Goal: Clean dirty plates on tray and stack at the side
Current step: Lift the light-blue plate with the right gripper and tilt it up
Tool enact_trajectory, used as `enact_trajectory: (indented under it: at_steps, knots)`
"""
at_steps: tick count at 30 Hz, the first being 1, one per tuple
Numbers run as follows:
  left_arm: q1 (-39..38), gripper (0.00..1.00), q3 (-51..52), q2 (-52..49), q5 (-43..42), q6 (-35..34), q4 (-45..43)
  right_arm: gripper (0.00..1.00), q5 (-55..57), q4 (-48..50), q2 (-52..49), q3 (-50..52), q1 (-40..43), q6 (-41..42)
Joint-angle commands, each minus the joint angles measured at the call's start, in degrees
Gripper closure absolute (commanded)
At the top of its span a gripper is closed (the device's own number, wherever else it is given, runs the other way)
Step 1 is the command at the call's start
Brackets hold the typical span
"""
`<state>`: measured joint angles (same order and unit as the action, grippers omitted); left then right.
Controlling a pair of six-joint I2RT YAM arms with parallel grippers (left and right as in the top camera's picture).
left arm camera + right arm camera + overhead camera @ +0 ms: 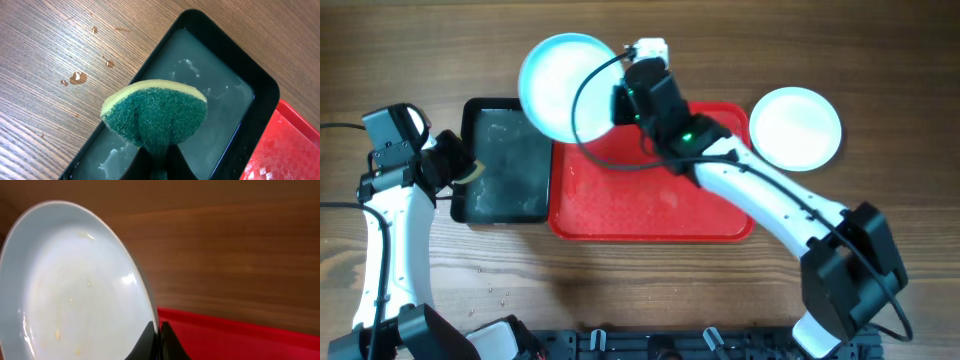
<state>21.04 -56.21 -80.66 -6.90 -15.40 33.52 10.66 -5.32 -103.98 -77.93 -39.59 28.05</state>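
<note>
Right gripper (pixel 158 332) clamps the rim of a smeared pale turquoise round plate (pixel 560 85), tilted over the far-left corner of the large red rectangular plastic tray (pixel 650 215) — a second pale plate (pixel 797 127) lies right of that tray. Left of it, a black tray (pixel 505 160) holds cloudy water (pixel 220 100) — left gripper (pixel 157 160) grips a green-yellow sponge (pixel 155 115) above

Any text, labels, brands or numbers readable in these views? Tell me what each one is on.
None: no word, label, brand, number or sign can be read in any view.
Held plate: plain, only small yellowish specks.
Side plate: plain.
Red tray: plain, textured floor only.
Black tray: plain.
Sponge: plain.
</note>
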Motion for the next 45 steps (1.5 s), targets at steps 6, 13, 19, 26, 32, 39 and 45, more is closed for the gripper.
enact_trajectory:
  at_steps: [6, 13, 19, 26, 32, 39, 45]
  knots:
    - [0.24, 0.96, 0.11, 1.38, 0.52, -0.52, 0.13, 0.96, 9.35, 14.01, -12.90, -0.72, -11.98, -1.31]
    - [0.24, 0.96, 0.11, 1.38, 0.50, -0.52, 0.13, 0.96, 17.73, 30.27, -13.46, -0.72, -13.27, -26.97]
    - [0.24, 0.96, 0.11, 1.38, 0.52, -0.52, -0.04, 0.95, 12.72, 46.86, -13.46, -0.72, -13.27, -47.54]
    - [0.24, 0.96, 0.11, 1.38, 0.52, -0.52, -0.04, 0.95, 5.38, 53.83, -13.46, -0.72, -13.27, -49.11]
    - [0.24, 0.96, 0.11, 1.38, 0.50, -0.52, -0.07, 0.95, 3.65, 61.57, -13.46, -0.72, -13.22, -66.20]
    - [0.24, 0.96, 0.11, 1.38, 0.31, -0.52, -0.13, 0.95, 3.67, 63.14, -13.46, -0.72, -13.22, -69.92]
    - [0.24, 0.96, 0.11, 1.38, 0.31, -0.52, -0.24, 0.95, 3.93, 60.46, -13.46, -0.72, -13.18, -66.84]
